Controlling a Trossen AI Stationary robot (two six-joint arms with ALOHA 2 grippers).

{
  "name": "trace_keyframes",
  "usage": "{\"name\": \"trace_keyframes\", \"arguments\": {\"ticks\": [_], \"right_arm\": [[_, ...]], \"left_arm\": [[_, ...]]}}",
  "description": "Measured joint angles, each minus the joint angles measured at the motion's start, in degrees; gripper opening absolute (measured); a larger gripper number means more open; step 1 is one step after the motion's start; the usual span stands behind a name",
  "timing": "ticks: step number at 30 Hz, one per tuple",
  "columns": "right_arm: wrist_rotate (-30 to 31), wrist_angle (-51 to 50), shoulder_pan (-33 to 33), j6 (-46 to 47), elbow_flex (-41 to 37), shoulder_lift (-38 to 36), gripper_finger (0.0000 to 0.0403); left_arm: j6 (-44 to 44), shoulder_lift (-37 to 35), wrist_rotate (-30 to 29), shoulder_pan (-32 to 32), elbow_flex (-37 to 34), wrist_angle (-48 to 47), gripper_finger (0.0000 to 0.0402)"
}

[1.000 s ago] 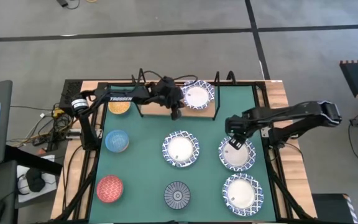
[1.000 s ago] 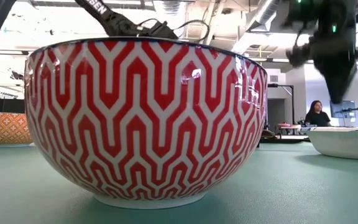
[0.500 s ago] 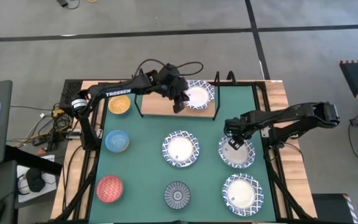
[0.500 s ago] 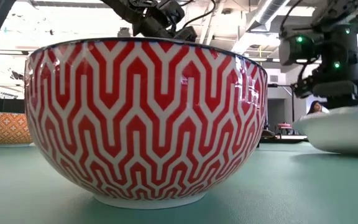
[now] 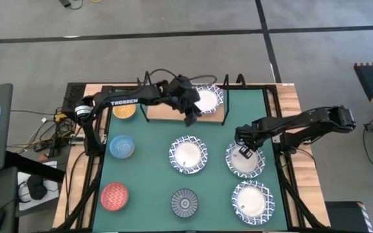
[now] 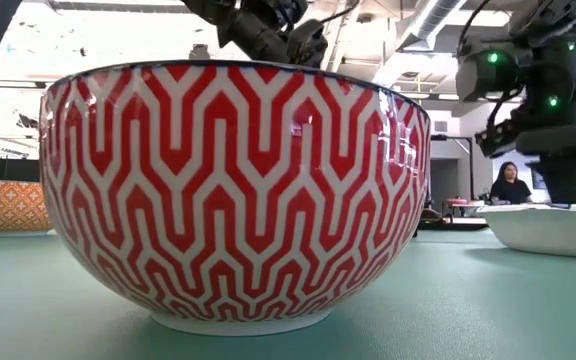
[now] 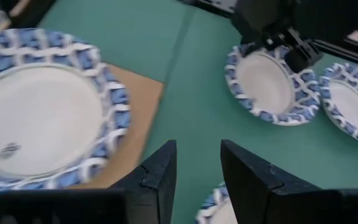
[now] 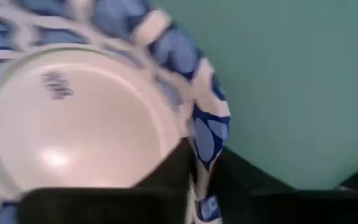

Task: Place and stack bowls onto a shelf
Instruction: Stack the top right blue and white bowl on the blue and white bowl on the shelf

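Note:
A white bowl with a blue patterned rim (image 5: 207, 99) sits on the right half of the light-wood shelf (image 5: 164, 110) at the far edge. My left gripper (image 5: 190, 116) (image 7: 197, 165) hovers open just beside it, over the shelf's near edge, with nothing between its fingers. My right gripper (image 5: 241, 151) (image 8: 201, 158) is shut on the rim of another blue-rimmed bowl (image 5: 247, 162) on the right of the green mat. This bowl also shows in the low view (image 6: 558, 228), its base on the mat. My right gripper pinches the bowl's rim (image 8: 209, 138) on its far-right side, one finger (image 8: 174, 167) inside the bowl and one (image 8: 238, 177) outside. The fingers come from above, pointing down. The bowl stays upright with its base on the mat.
Two more blue-rimmed bowls stand at mid-mat (image 5: 188, 155) and near right (image 5: 252, 200). Yellow (image 5: 124, 110), light blue (image 5: 122, 147) and red (image 5: 114, 196) bowls line the left side, a dark striped one (image 5: 184, 202) the near edge. A person (image 6: 511, 185) sits far behind.
My right gripper has come down from above the bowl onto its rim; the bowl tipped up briefly, sits level again and has shifted slightly toward the left. My left gripper has risen and drifted a little toward the right beside the bowl on the shelf, which stays put.

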Motion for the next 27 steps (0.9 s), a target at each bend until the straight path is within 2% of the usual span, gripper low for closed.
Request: {"name": "trace_keyframes", "arguments": {"ticks": [2, 5, 10, 14, 21, 27], "right_arm": [[0.53, -0.3, 0.8, -0.09, 0.89, -1.34, 0.0021], [3.49, -1.13, 1.89, 1.05, 3.57, -3.95, 0.0028], [12.56, -2.94, 3.53, 4.74, 9.98, -6.94, 0.0027], [17.9, -1.79, 3.75, 4.99, 14.83, -7.34, 0.0022], [23.96, 0.47, 3.73, 0.86, 21.67, -5.21, 0.0027], [25.89, 3.56, 3.72, -3.49, 24.52, -3.61, 0.0024]], "left_arm": [[0.46, 0.0, -0.4, -1.54, 0.0, 0.7, 0.011], [-0.4, 0.39, -2.8, -3.72, 0.0, 3.81, 0.011], [-2.04, 1.47, -7.24, -6.4, 0.09, 11.18, 0.011], [-3.4, 1.79, -7.3, -7.01, 0.0, 14.46, 0.011], [-4.3, 1.73, -8.36, -7.32, 0.02, 13.82, 0.011], [-3.98, 1.68, -8.01, -7.72, 0.02, 12.67, 0.011]]}}
